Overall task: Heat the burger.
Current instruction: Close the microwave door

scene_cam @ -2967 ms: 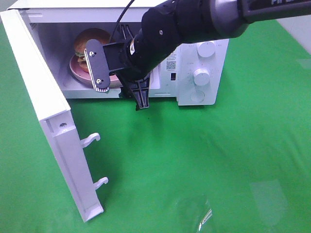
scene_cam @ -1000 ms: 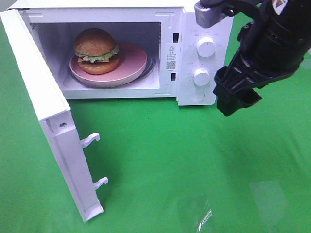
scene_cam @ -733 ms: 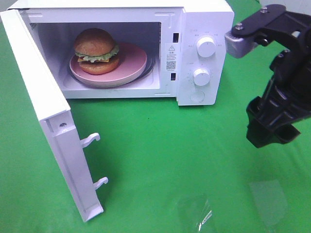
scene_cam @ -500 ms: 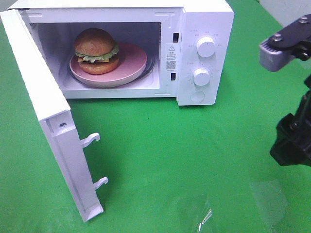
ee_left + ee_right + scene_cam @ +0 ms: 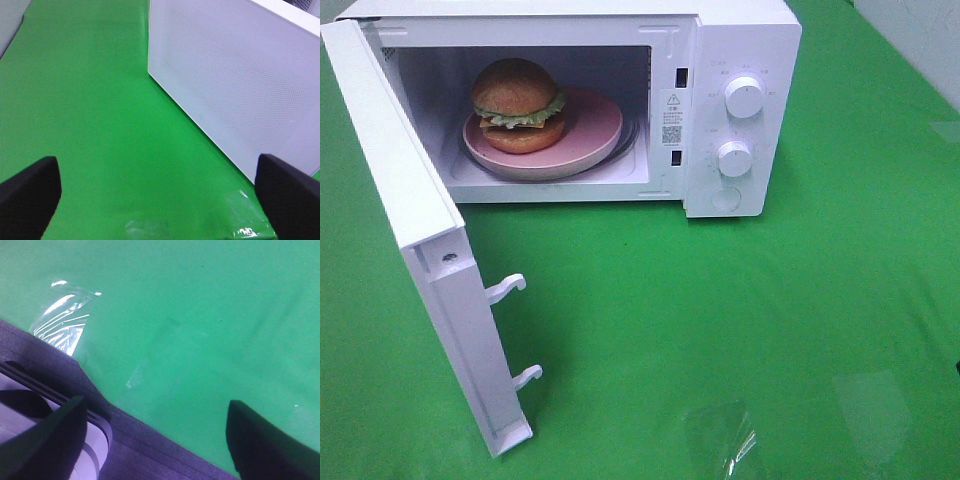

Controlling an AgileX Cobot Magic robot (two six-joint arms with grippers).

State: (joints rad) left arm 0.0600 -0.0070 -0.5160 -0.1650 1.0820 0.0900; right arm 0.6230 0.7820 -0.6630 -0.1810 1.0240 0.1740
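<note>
The burger (image 5: 518,104) sits on a pink plate (image 5: 590,130) inside the white microwave (image 5: 740,30), whose door (image 5: 410,230) stands wide open to the left. Neither arm shows in the exterior view. In the left wrist view my left gripper (image 5: 160,195) is open, its fingertips (image 5: 30,192) wide apart over green cloth, facing the outer side of the open door (image 5: 235,85). In the right wrist view my right gripper (image 5: 155,435) is open over the green cloth, with nothing between its fingers (image 5: 260,440).
Two dials (image 5: 744,97) and a round button are on the microwave's right panel. Two white latch hooks (image 5: 506,288) stick out of the door edge. A dark edge strip (image 5: 50,375) and clear tape (image 5: 62,315) show in the right wrist view.
My right arm has drawn back from the microwave mouth, swung right and left the exterior view. The burger and plate stay inside; the door stays open.
</note>
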